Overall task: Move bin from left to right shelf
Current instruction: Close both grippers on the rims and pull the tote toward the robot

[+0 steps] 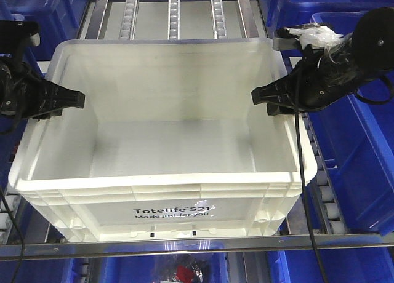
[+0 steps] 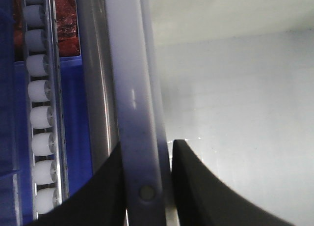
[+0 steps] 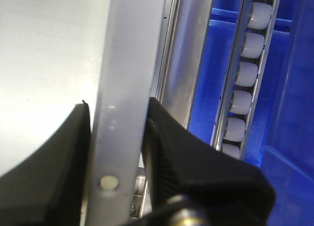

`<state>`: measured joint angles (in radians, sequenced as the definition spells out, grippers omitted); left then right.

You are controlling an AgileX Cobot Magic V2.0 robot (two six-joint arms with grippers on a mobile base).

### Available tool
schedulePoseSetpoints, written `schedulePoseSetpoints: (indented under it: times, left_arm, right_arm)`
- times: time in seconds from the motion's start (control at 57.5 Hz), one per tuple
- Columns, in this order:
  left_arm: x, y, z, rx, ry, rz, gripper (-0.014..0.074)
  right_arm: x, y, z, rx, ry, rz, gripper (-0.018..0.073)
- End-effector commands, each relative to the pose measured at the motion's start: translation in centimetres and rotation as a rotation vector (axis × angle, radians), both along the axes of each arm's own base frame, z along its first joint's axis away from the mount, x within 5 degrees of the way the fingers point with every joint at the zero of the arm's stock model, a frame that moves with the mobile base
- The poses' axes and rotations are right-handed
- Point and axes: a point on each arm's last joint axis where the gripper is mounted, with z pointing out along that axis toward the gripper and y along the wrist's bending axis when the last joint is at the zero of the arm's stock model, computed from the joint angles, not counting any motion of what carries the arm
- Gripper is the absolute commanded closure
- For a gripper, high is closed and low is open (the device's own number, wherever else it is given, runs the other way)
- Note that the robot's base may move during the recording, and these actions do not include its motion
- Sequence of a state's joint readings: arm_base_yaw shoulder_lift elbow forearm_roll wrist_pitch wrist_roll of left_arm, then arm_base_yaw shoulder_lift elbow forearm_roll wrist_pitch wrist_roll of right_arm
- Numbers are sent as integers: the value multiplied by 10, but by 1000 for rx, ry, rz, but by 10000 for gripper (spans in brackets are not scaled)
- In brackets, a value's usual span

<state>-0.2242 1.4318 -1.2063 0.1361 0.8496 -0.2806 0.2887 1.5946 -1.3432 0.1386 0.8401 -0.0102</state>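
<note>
A roller-rail shelf (image 1: 172, 12) between blue bins (image 1: 351, 147) carries the white Totelife bin (image 1: 154, 184), its printed front at the shelf's near edge. The left gripper (image 1: 77, 100) and right gripper (image 1: 260, 98) reach its side walls.

Left wrist view: the left gripper (image 2: 147, 152) is closed to a narrow gap, pinching the rim (image 2: 132, 88), with rollers (image 2: 41, 118) beside it.

Right wrist view: the right gripper (image 3: 117, 113) clamps the rim (image 3: 130, 49) the same way.

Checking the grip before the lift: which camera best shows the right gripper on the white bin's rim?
Right wrist view: the right gripper clamps the bin by its rim, both sides, close up. The front view shows it small, from above. The left wrist view shows only the left gripper on the opposite rim.
</note>
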Motion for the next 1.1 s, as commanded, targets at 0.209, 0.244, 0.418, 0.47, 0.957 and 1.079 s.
schedulePoseSetpoints:
  times: [0.209,0.244,0.418,0.47,0.957,1.079]
  left_arm:
    - [-1,0,7,19,-22,-19,604]
    - [-3,0,9,20,-20,-18,604]
    - [-14,2,18,11,-23,-11,603]
    - [-18,3,22,7,-21,-8,603]
    - [-51,5,45,-71,-15,5,603]
    - [-57,5,49,-100,-12,5,603]
  right_arm:
    - [-3,-2,25,7,-104,14,567]
    - [-4,-2,27,8,-109,14,567]
    - [-13,-3,51,37,-108,6,564]
    - [-17,-4,60,41,-113,10,564]
    - [-49,-12,87,-17,-110,-31,559]
    - [-57,0,90,-83,-135,-28,559]
